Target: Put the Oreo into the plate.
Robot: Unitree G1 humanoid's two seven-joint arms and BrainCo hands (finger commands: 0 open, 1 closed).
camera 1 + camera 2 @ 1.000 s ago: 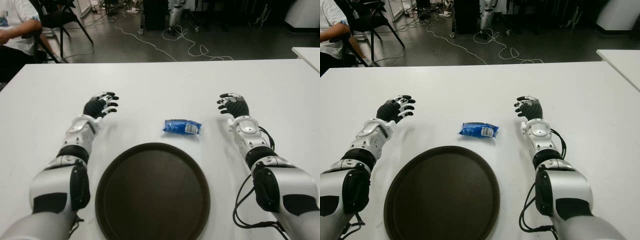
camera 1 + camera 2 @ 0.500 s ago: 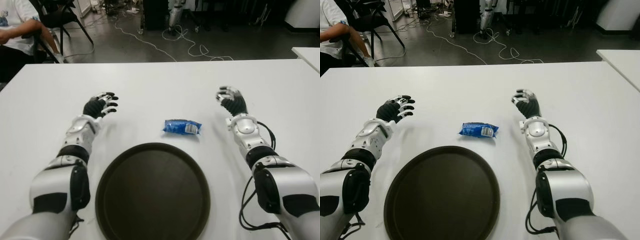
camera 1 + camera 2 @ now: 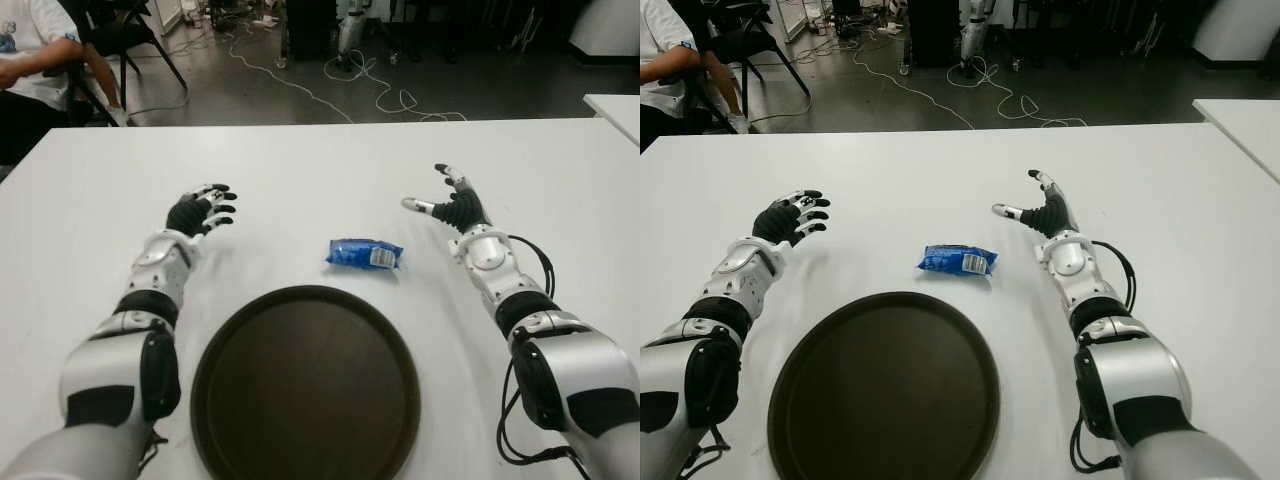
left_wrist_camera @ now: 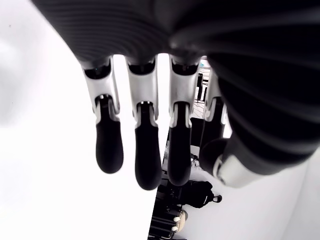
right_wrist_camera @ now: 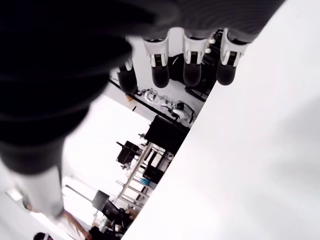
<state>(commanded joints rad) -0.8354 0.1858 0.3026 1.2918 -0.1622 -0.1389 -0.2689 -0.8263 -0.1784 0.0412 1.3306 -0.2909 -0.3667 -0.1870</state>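
A blue Oreo packet (image 3: 365, 254) lies flat on the white table (image 3: 320, 160), just beyond the far rim of the dark round plate (image 3: 305, 385). My right hand (image 3: 448, 201) is to the right of the packet and slightly farther back, apart from it, with its fingers spread and its thumb pointing toward the packet. It holds nothing. My left hand (image 3: 203, 211) shows to the left of the packet, fingers relaxed and holding nothing. The plate has nothing on it.
A seated person (image 3: 30, 60) and a chair (image 3: 120, 35) are beyond the table's far left corner. Cables (image 3: 330, 85) trail over the floor behind the table. Another white table's corner (image 3: 615, 105) shows at the right edge.
My right hand has turned and spread its fingers, with the thumb now stretched out toward the packet. The left hand, the packet and the plate have not moved.
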